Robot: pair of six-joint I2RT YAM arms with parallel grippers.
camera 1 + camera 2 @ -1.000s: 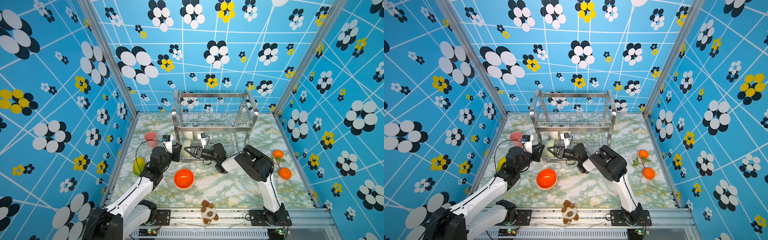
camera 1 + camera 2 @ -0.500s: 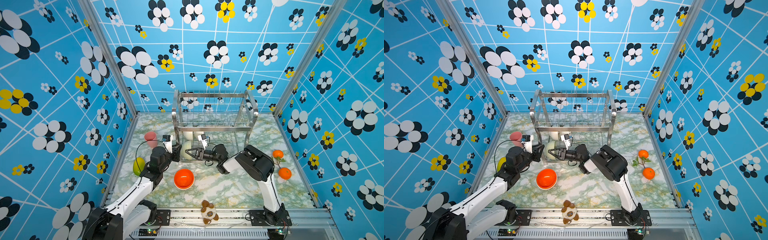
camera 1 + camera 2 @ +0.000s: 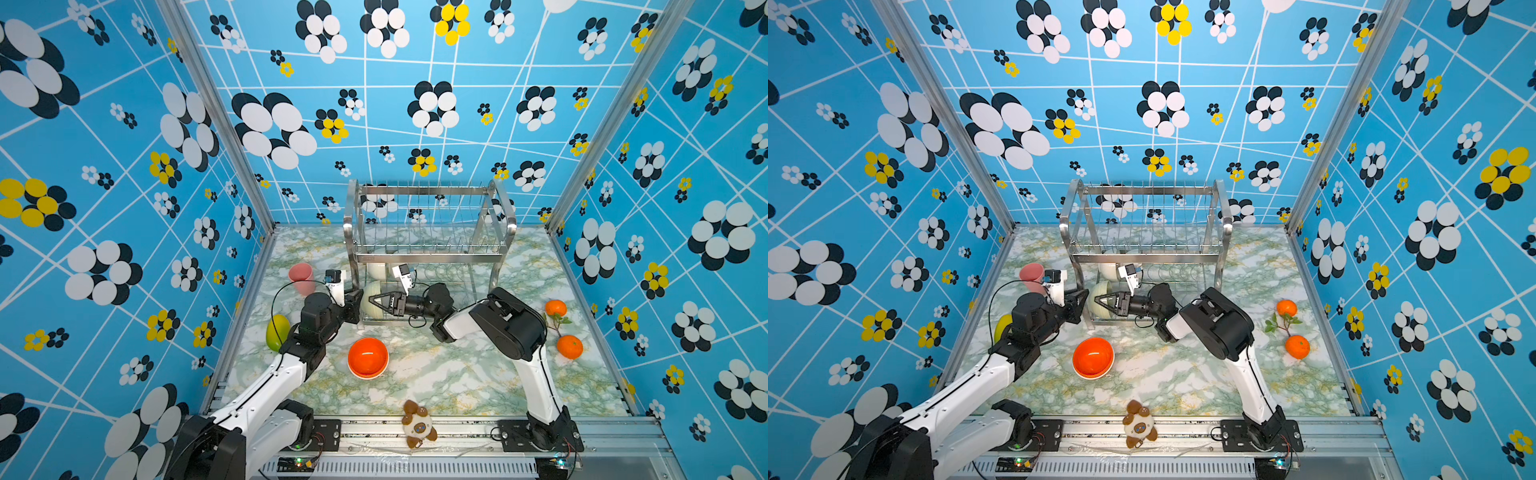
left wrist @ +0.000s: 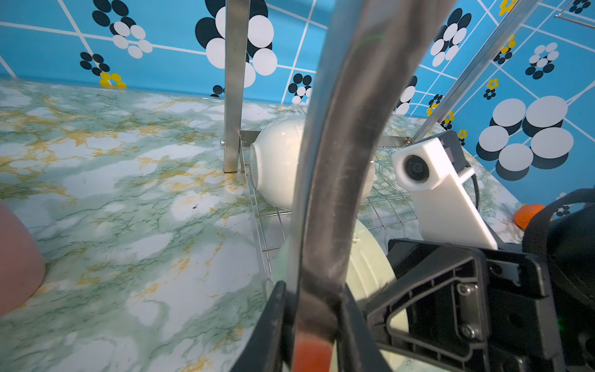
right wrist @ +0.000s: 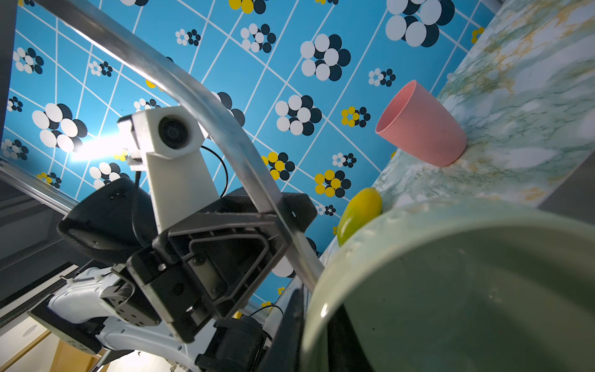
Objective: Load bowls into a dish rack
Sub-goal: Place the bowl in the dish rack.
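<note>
left end effector (image 3: 357, 300) clamps the dish rack (image 3: 432, 258) leg; right end effector (image 3: 374, 300) straddles the green bowl's rim, contact partly hidden.

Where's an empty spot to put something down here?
Bare marble lies between the orange bowls and the right arm, and behind the oranges beside the dish rack. Crowded: the rack's front left corner, where the left gripper, right gripper and green bowl meet.

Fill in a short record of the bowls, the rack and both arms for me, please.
left gripper: fingers closed on the dish rack side frame
right gripper: fingers part open around the sage green bowl rim, at the lower tier
cream-white bowl: on its side in the lower tier
orange bowls: apparently nested on the table, not yet racked
</note>
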